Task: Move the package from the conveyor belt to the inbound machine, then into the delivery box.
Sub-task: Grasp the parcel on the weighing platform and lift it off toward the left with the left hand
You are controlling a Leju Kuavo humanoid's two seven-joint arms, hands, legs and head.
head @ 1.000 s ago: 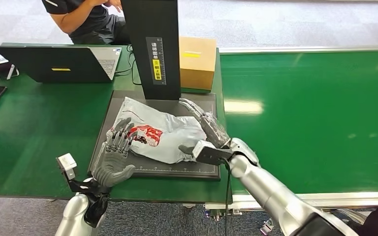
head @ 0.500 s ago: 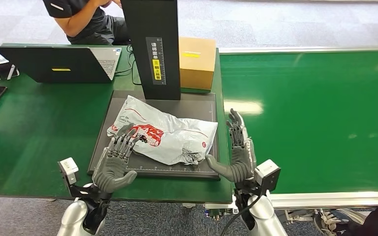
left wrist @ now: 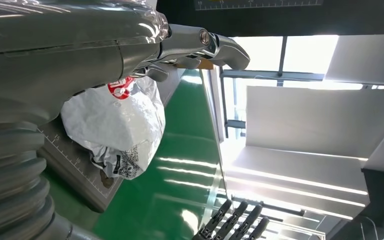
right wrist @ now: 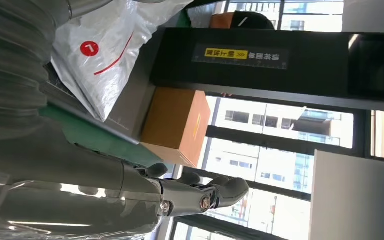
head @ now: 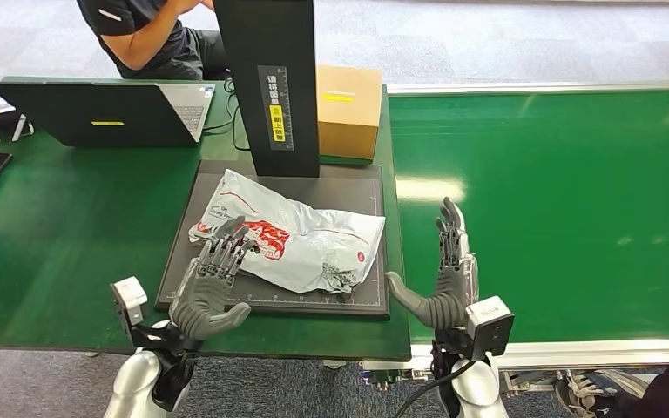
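Left hand: your left hand (head: pixel 207 292) sits at the near edge of the table, fingers stretched forward and apart, gripping nothing. Its fingertips (head: pixel 223 250) lie over the near left edge of the package; you cannot tell from here whether they press on it.
Right hand: your right hand (head: pixel 446 283) stands palm inward over the conveyor belt (head: pixel 557 209), just beside the platform's right edge, fingers straight and spread, thumb out toward the package, empty and apart from it.
Package: the white poly bag with red print (head: pixel 292 239) lies crumpled on the inbound machine's black platform (head: pixel 348 178), running from its far left toward its near right corner. The left wrist view shows the package (left wrist: pixel 115 120) on the ruled platform edge.
Machine column: the black upright (head: pixel 274 83) rises at the far edge of the platform, carrying a yellow label.
Cardboard box: a brown box (head: pixel 348 109) stands behind the platform, just right of the column.
Laptop: an open laptop (head: pixel 104 111) sits far left on the table.
Person: a person in a dark shirt (head: pixel 152 35) sits behind the laptop.
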